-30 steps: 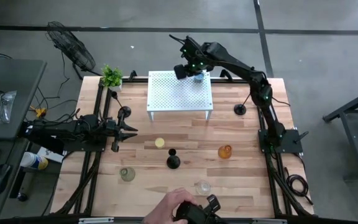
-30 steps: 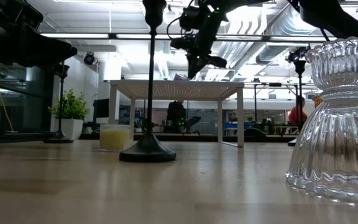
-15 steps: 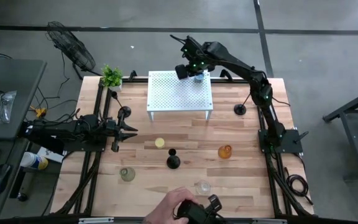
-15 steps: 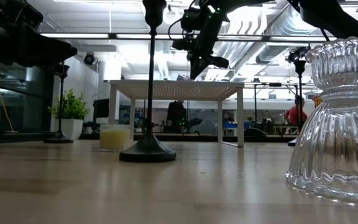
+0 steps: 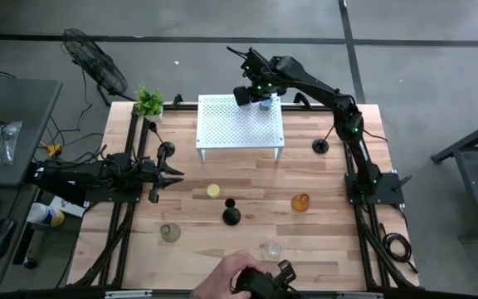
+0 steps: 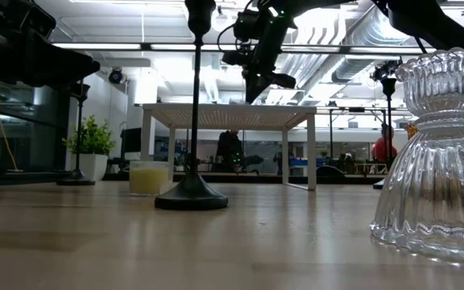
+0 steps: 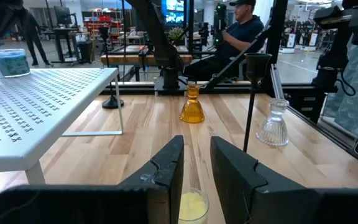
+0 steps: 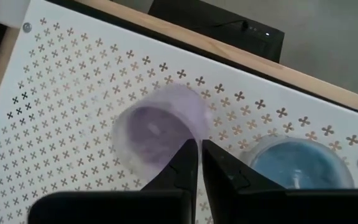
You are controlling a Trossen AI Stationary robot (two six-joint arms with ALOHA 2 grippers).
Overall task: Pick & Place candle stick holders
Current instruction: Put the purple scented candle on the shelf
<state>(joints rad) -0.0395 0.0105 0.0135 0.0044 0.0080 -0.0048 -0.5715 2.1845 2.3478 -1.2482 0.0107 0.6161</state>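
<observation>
My right hand [image 5: 260, 93] hangs over the far right corner of the white perforated shelf [image 5: 222, 124], its fingers [image 8: 188, 165] pinched on the rim of the purple cup [image 8: 157, 127]. I judge the grip is on the cup's wall, though I cannot tell whether the cup's base is down on the shelf yet. Just beside it, toward the shelf's corner, stands the blue cup [image 8: 297, 165]; the two are near or touching. Both cups hold candle wax.

The move turns on that gap: the blue cup sits right next to the fingers, so opening or lifting must go straight up, clear of it.

My left hand [image 5: 166, 174] waits raised at the worktop's left side, fingers a little apart and holding nothing, pointing toward the yellow cup [image 7: 191, 208] just ahead. It is the nearer hand for that cup and for the pale cup [image 5: 169, 233]. On the worktop [image 5: 322, 241] too: a black candlestick [image 5: 231, 216] in the middle, the amber holder [image 5: 300, 202] and clear holder [image 5: 270, 249] toward the right arm's side, another candlestick [image 5: 320, 146] right of the shelf.
</observation>
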